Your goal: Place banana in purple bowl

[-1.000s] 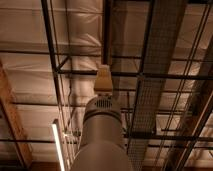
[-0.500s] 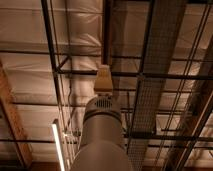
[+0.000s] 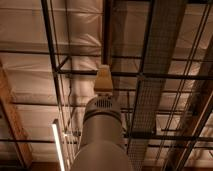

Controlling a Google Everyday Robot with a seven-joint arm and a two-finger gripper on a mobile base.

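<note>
Cam faced up at ceiling [image 3: 30,30]. 1 grey arm [image 3: 102,135] rose from bottom centre, w/ 1 beige gripper [image 3: 103,79] at its top end, among dark steel trusses [image 3: 50,50]. Gripper open or closed: couldn't tell. 1 lit tube light [image 3: 58,147] sat left of arm, 1 mesh cable tray [image 3: 155,75] right. Where banana lay: couldn't tell.

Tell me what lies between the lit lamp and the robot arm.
In the camera view, thin dark pipes cross the ceiling between lamp and arm. The gripper sits at the arm's raised tip.
</note>
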